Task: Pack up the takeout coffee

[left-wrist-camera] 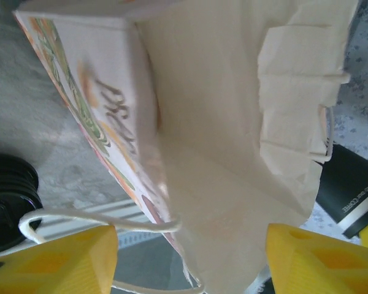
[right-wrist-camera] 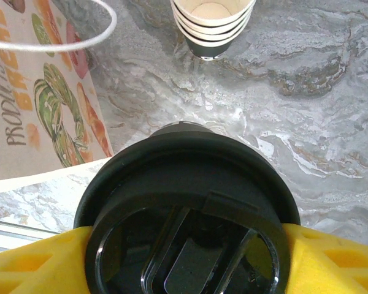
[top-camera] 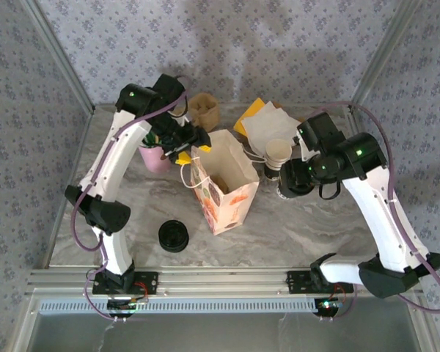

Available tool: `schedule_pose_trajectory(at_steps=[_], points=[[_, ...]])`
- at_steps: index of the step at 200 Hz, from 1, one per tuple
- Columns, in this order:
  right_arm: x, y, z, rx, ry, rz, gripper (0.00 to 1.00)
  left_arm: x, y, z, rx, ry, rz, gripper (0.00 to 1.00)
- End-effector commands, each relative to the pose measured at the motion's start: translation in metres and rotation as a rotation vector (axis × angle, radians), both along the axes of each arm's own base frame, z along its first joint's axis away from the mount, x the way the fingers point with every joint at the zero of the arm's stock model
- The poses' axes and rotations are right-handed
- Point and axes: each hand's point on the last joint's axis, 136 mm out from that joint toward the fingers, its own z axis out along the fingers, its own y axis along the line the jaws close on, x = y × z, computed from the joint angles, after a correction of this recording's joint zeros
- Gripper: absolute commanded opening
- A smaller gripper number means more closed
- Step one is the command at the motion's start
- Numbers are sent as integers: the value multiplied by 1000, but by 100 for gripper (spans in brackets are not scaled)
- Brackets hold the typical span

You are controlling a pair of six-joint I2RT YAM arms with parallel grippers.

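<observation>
Right jaws clasp takeout coffee (right-wrist-camera: 184, 214); bag (top-camera: 233, 209) upright

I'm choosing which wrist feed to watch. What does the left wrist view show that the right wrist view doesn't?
Left wrist, not right: the bag's open inside, the lid pile, and the left fingers spread apart. Right wrist, not left: the lidded coffee clamped between the right fingers, the cup stack, and the marble table. Both: the bag's printed side.
</observation>
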Motion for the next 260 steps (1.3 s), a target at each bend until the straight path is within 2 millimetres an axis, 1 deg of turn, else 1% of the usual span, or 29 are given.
schedule_pose_trajectory(at_steps=[1, 30, 65, 110, 132, 146, 170, 199, 224, 260], points=[[-2, -4, 11, 8, -9, -27, 73, -16, 23, 0, 104, 11, -47, 70], [7, -2, 24, 5, -33, -34, 73, -12, 34, 3, 158, -54, -63, 76], [11, 3, 35, -1, -33, -28, 73, -9, 44, 3, 209, -97, -65, 78], [13, 12, 51, -11, -36, -8, 73, -3, 45, 6, 213, -142, -70, 78], [14, 19, 53, -31, -15, 19, 73, 0, 44, 9, 206, -164, -73, 78], [14, 27, 55, -15, -13, 46, 73, 1, 44, 10, 207, -178, -74, 78], [14, 35, 59, 17, -17, 51, 72, 3, 46, 13, 215, -204, -80, 78], [15, 44, 67, 48, -39, 63, 72, 3, 52, 15, 237, -229, -78, 78], [15, 49, 69, 56, -43, 67, 71, 2, 59, 19, 263, -251, -61, 78], [14, 63, 75, 74, -62, 99, 71, 3, 68, 24, 292, -280, -26, 78]])
